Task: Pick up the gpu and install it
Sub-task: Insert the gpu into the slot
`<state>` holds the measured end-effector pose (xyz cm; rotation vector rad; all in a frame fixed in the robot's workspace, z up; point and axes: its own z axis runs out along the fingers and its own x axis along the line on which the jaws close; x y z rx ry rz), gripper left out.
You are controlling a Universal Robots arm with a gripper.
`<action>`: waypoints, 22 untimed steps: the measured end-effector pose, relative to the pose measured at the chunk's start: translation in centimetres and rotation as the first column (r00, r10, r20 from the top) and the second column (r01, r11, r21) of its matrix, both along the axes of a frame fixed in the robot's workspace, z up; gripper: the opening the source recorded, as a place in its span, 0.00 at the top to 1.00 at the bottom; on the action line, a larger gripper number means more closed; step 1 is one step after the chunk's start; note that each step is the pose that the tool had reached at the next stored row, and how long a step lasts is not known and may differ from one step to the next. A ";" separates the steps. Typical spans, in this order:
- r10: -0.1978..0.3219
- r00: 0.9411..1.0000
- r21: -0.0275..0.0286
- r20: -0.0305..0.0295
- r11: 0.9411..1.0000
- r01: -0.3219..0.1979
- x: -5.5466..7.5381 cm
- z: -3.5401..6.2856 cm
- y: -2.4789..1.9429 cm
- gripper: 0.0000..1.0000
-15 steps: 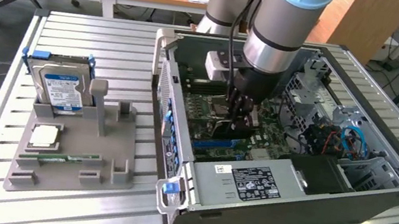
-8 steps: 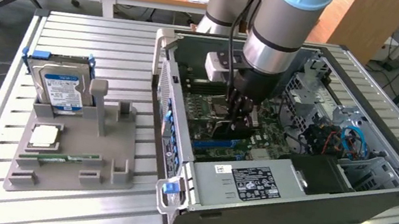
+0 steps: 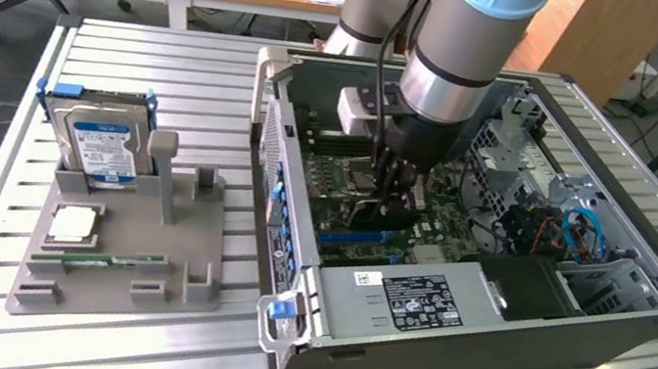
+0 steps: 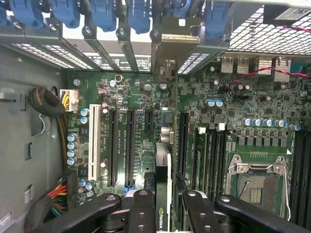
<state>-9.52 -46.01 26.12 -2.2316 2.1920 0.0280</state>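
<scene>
The gpu [image 4: 163,160] is a thin dark card seen edge-on in the wrist view, running from between my fingers [image 4: 141,208] toward its silver bracket [image 4: 167,53] at the case's rear slots. It stands upright over the green motherboard [image 4: 136,97], among the long expansion slots; whether it is seated in one I cannot tell. My gripper [image 4: 165,196] is shut on the card's near end. In the exterior view the gripper [image 3: 389,192] reaches down into the open computer case [image 3: 622,335], with the gpu [image 3: 367,215] below it.
A grey fixture tray [image 3: 180,250] at the exterior view's left holds a hard drive [image 3: 104,144], a processor chip [image 3: 74,223] and a memory stick [image 3: 92,259]. Inside the case are the power supply [image 3: 410,301], the processor socket [image 4: 255,182] and cable bundles [image 4: 46,104].
</scene>
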 end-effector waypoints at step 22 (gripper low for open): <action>0.012 1.000 0.000 0.000 1.000 -0.012 -0.2 -0.10 0.08 0.74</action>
